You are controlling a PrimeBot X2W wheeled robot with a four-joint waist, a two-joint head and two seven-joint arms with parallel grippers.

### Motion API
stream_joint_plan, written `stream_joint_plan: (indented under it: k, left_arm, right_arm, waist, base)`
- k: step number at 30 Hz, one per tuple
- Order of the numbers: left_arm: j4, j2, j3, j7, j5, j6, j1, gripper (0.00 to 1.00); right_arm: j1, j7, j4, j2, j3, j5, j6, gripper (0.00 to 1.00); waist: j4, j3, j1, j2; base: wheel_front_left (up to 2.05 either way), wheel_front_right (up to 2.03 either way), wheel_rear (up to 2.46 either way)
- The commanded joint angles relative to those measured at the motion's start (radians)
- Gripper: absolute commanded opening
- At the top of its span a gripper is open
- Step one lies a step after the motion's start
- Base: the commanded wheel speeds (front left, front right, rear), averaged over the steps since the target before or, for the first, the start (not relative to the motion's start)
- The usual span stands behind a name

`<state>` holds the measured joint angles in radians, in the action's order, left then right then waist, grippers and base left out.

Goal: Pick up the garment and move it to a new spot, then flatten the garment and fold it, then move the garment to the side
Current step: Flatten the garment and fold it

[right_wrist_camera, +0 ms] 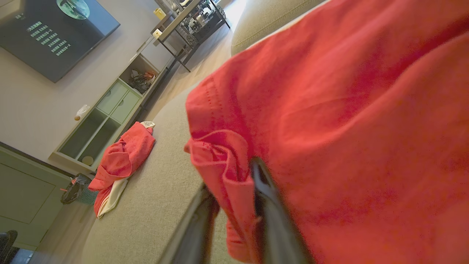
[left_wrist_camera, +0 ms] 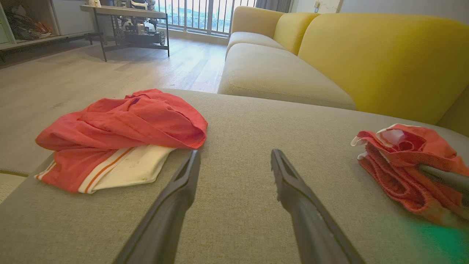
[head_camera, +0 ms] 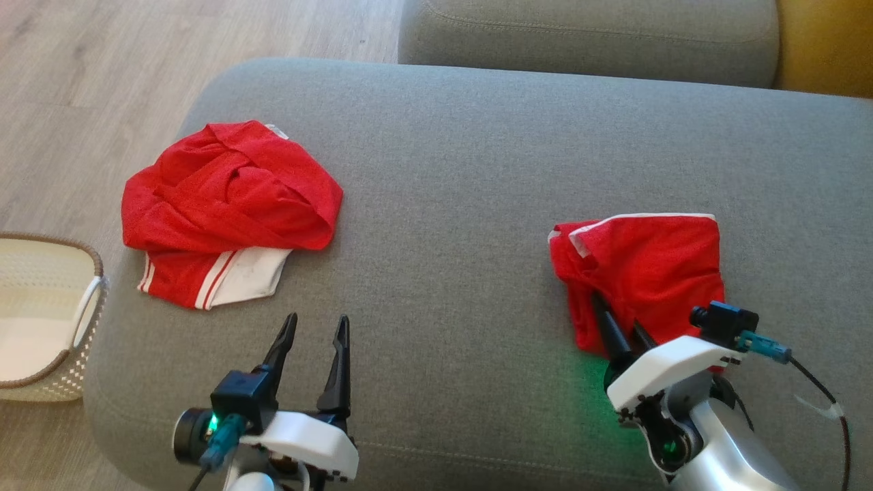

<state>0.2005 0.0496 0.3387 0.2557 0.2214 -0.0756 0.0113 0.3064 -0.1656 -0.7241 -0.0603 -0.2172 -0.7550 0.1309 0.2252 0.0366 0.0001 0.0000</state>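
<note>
The folded red mesh garment [head_camera: 648, 266] lies at four o'clock on the broad grey fabric cushion [head_camera: 464, 170], so I judge the moving-aside step to be in hand. Next comes either a firm pinch and low slide, or a clean let-go that leaves the layers closed. The right gripper [head_camera: 617, 310] leans in from five o'clock, fingers narrowly apart astride the cloth's near edge, clamped or slack I cannot tell; the left gripper [head_camera: 317, 318] hovers spread and empty at seven o'clock.

Garment [head_camera: 641, 273] right of clothes heap [head_camera: 228, 198] on sofa [head_camera: 464, 170]
</note>
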Motion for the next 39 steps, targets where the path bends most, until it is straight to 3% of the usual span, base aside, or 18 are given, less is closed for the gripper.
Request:
stream_joint_plan:
  k: [1,22,34,39]
  left_arm:
    - [-0.028,0.001,-0.031,0.006,-0.003,-0.002,-0.031,1.0]
    - [-0.019,0.001,-0.032,0.006,0.003,-0.007,-0.024,1.0]
    - [-0.03,0.001,-0.052,0.006,0.0,-0.007,-0.009,1.0]
    - [-0.06,0.001,-0.079,0.006,-0.001,-0.009,-0.01,1.0]
  right_arm:
    - [0.022,0.001,0.023,0.01,-0.024,0.005,0.0,1.0]
    - [-0.061,0.13,0.176,0.01,-0.139,-0.115,0.0,1.0]
    - [-0.041,0.088,0.325,0.007,0.035,0.006,0.0,1.0]
    - [-0.041,0.063,0.421,-0.006,0.147,0.18,0.0,1.0]
  waist:
    - [0.0,0.001,-0.0001,0.0]
    - [-0.041,-0.024,-0.0001,0.0]
    - [-0.094,-0.054,-0.0001,0.0]
    - [-0.129,-0.058,-0.0001,0.0]
  base:
    - [0.0,0.0,0.0]
    - [0.0,0.0,0.0]
    - [0.0,0.0,0.0]
    - [0.0,0.0,0.0]
